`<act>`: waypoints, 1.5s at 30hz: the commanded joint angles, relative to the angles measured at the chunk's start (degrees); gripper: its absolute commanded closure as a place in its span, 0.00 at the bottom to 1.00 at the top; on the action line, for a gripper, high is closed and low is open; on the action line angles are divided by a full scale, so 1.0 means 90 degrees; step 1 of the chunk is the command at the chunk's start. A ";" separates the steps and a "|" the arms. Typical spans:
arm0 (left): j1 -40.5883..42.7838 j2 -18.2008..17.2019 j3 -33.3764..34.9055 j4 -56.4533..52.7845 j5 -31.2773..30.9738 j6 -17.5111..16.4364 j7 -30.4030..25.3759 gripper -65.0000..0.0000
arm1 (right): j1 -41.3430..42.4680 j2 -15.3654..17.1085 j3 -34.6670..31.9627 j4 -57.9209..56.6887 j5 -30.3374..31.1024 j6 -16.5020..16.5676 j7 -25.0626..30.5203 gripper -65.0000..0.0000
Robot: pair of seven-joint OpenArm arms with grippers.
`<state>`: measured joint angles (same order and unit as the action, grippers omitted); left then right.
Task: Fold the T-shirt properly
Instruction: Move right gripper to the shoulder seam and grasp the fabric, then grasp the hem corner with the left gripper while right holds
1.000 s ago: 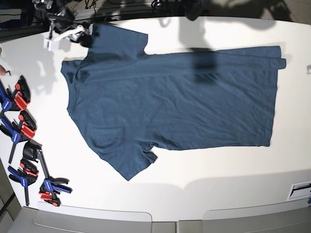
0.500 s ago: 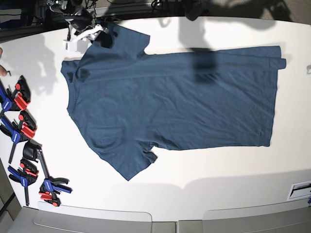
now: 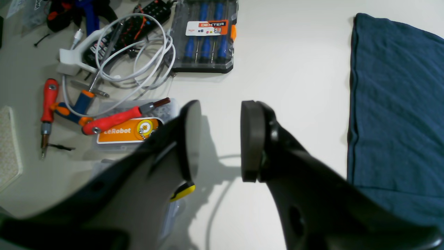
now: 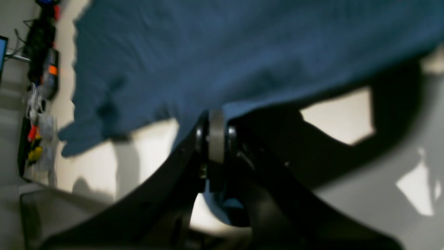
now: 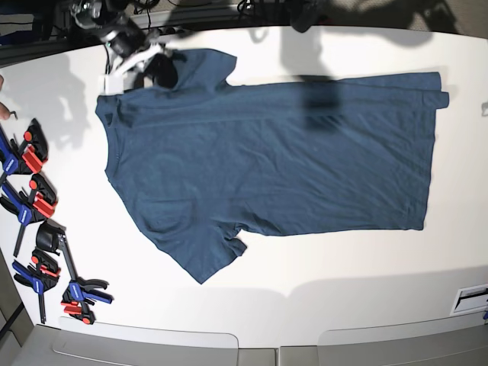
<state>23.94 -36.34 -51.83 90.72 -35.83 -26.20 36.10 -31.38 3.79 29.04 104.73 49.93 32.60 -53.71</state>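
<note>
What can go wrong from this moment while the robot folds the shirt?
1. The right claw is shut on only the sleeve edge of the shirt. So thin a pinch may slip when it pulls.
2. The left claw is open over bare table, beside the hem. With one side free, the cloth may drag and wrinkle.
3. The clamps lie near the collar side. Dragged fabric might catch on them.

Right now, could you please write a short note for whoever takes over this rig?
Right claw: shut on the T-shirt, at its far sleeve edge.
Left claw: open, empty, over bare table beside the shirt's hem, near the tools.
T-shirt: on the table with its far side folded in, collar toward the clamps.
Done: one sleeve gripped.
Left: the remaining folds.
</note>
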 commanded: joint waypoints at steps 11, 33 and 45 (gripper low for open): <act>-0.0015 -0.0182 -0.0070 0.0092 -0.0075 -0.0015 -0.0209 0.73 | 0.1831 0.0036 -0.1222 -0.0075 -0.2028 0.0163 0.1158 1.00; -0.0012 -0.0177 -0.0068 0.0090 -0.0260 -0.0075 0.0012 0.73 | 0.2463 0.0039 -0.1064 -0.0435 -0.3808 -0.1156 0.1547 0.71; -0.0010 0.0466 -0.0056 0.0090 -0.1530 -0.0933 0.0755 0.73 | 0.2210 0.0107 -0.0221 -0.0432 -0.2050 -0.0126 -0.0092 1.00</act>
<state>23.92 -30.74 -51.81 90.76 -48.66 -34.52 43.97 -12.01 4.25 27.00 99.90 30.41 31.11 -55.94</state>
